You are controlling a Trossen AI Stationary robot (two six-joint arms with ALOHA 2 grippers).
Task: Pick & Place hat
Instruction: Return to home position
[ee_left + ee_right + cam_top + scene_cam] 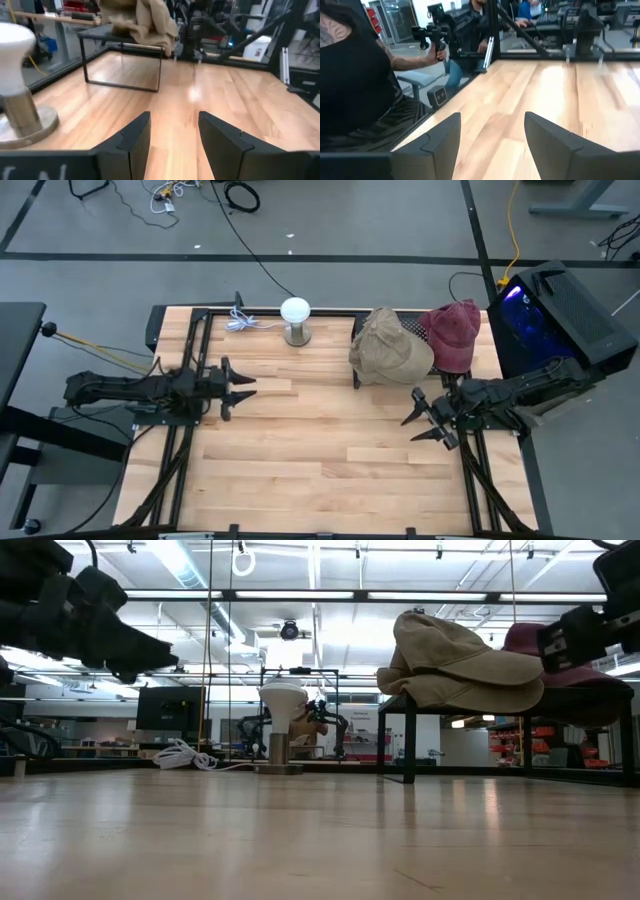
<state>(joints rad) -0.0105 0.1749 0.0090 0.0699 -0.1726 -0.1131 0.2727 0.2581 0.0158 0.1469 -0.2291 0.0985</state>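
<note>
A tan cap (390,350) sits on top of a low black rack (357,376) at the table's far right. A maroon cap (455,335) rests beside it on the same rack. In the low view the tan cap (460,665) lies in front of the maroon cap (565,665). My left gripper (243,386) hovers open over the table's left side, pointing right; its wrist view shows the tan cap (142,20) far ahead. My right gripper (420,422) is open just near of the rack, pointing left (492,142). Neither gripper touches anything.
A white mushroom-shaped stand (295,320) on a metal base stands at the far middle, with a white cable (245,323) coiled to its left. A black box with blue light (555,310) stands off the table's right edge. People (355,85) stand off the table's near side.
</note>
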